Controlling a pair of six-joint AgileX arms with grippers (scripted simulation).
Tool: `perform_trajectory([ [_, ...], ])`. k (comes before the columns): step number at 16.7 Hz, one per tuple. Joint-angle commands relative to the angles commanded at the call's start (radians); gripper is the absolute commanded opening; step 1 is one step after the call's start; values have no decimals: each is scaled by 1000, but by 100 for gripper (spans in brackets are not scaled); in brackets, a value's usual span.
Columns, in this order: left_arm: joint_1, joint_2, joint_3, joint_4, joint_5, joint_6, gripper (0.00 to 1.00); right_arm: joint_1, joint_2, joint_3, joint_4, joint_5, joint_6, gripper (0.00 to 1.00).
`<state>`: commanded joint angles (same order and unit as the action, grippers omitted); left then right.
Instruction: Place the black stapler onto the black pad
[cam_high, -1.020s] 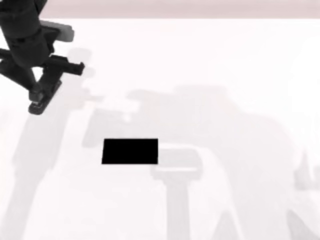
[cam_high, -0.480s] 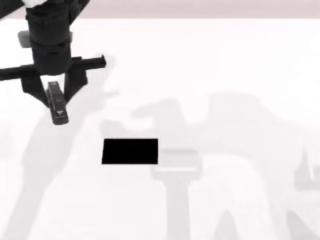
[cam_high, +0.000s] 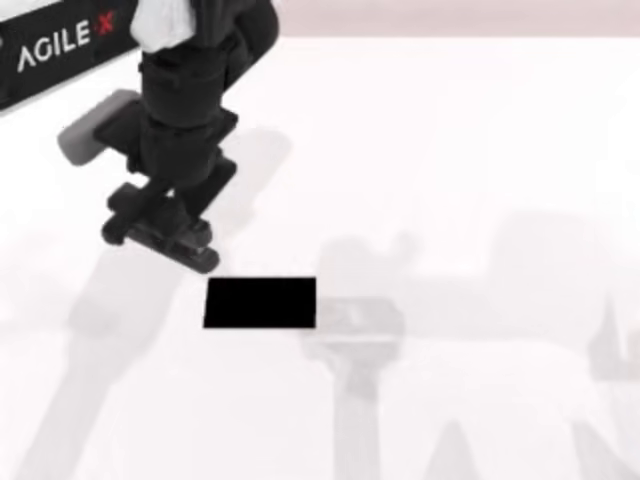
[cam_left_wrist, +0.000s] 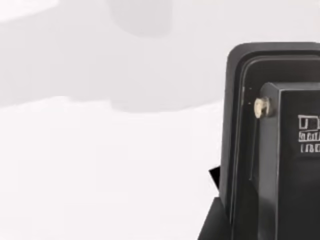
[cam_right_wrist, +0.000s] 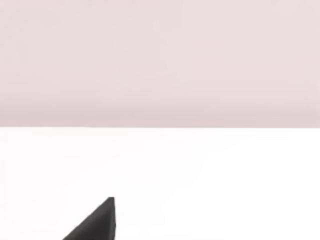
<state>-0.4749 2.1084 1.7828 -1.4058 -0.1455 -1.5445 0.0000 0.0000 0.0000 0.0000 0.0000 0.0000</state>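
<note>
My left gripper (cam_high: 165, 226) hangs over the table's left half, shut on the black stapler (cam_high: 192, 252). The stapler lies crosswise under the fingers, and its lower right end sits just up and left of the black pad's (cam_high: 260, 302) upper left corner. The pad is a flat black rectangle and nothing lies on it. Close up in the left wrist view, the stapler (cam_left_wrist: 285, 165) fills one side, showing a pale rivet and a small label. My right arm is out of the top view; only a dark tip of the right gripper (cam_right_wrist: 97, 222) shows over bare white table.
A black link of my left arm with white AgileX lettering (cam_high: 55, 45) reaches in at the back left. The white table ends at a pinkish wall (cam_high: 450, 18) along the back. Grey shadows fall right of the pad.
My left arm has swung right and toward the pad with the stapler in its grip. The stapler has turned from nearly lengthwise to crosswise. The pad has not moved.
</note>
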Motion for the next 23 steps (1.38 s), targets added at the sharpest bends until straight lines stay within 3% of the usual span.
perform_trajectory([
  [5,-87,-14,-6,67,30,-420,0,0,0,0,0,0,0,100],
  [9,-127,-27,-2,120,52,-600,0,0,0,0,0,0,0,100],
  [17,-129,-21,-14,144,55,-622,0,0,0,0,0,0,0,100],
  [23,-115,34,-185,387,57,-608,0,0,0,0,0,0,0,100],
])
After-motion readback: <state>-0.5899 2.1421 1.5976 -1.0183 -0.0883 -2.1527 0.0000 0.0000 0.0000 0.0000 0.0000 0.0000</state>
